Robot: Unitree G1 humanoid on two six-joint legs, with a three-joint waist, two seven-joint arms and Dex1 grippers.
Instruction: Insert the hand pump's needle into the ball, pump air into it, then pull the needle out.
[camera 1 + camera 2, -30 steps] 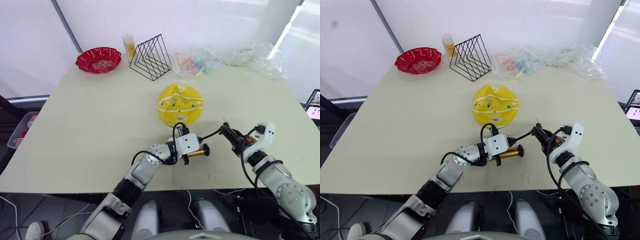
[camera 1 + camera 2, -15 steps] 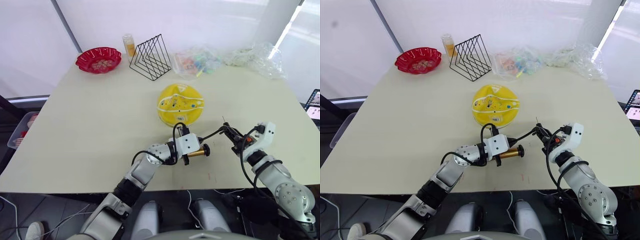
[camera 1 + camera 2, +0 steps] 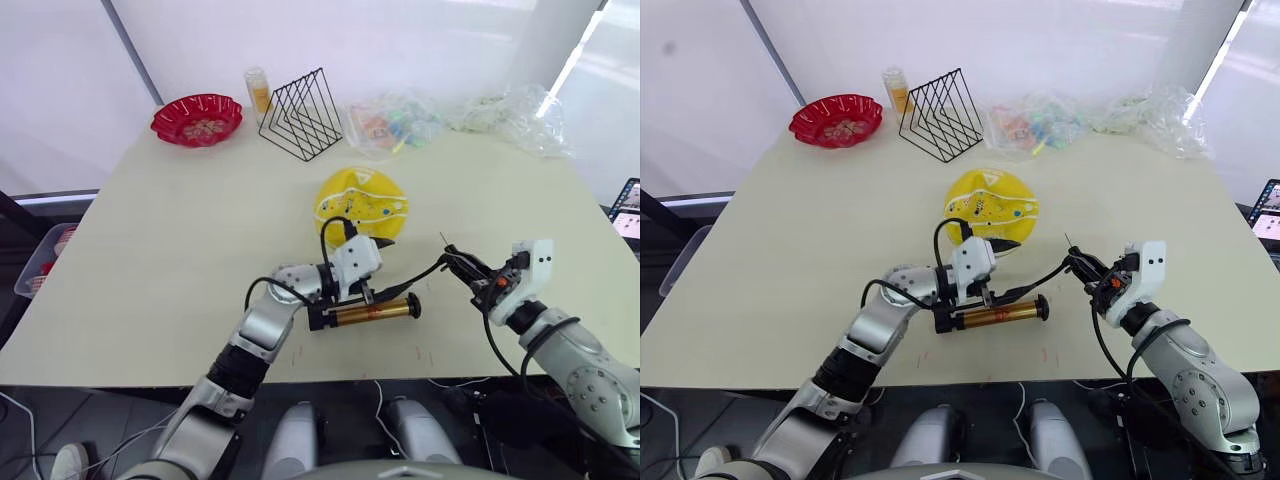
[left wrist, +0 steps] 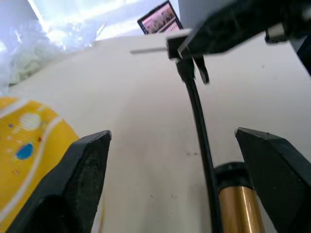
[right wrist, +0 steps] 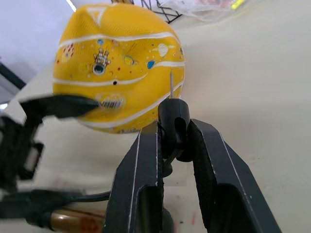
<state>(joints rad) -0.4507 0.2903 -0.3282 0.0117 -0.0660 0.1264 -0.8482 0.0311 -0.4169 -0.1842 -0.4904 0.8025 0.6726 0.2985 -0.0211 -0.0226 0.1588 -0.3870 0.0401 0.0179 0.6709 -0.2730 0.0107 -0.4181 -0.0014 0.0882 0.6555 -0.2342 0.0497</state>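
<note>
The yellow ball (image 3: 360,203) with white seams rests mid-table. Just in front of it the hand pump (image 3: 372,313) lies flat, its gold barrel (image 4: 235,206) on the tabletop. My left gripper (image 3: 372,270) hovers over the pump with its jaws wide open, one finger (image 4: 82,165) toward the ball and the other finger (image 4: 272,165) past the barrel, gripping nothing. The black hose (image 4: 197,111) runs from the pump to my right gripper (image 5: 172,128), which is shut on the black connector. The needle (image 5: 171,85) sticks out toward the ball, short of touching it.
At the back of the table stand a red scalloped bowl (image 3: 197,118), a small bottle (image 3: 258,90), a black wire rack (image 3: 300,113) and crumpled plastic bags (image 3: 515,115). A lit screen (image 3: 628,208) sits off the table's right edge. The pump lies near the front edge.
My left gripper has opened and let go of the pump, which now lies on the table. The left hand has moved up toward the ball. The right gripper still grips the connector.
</note>
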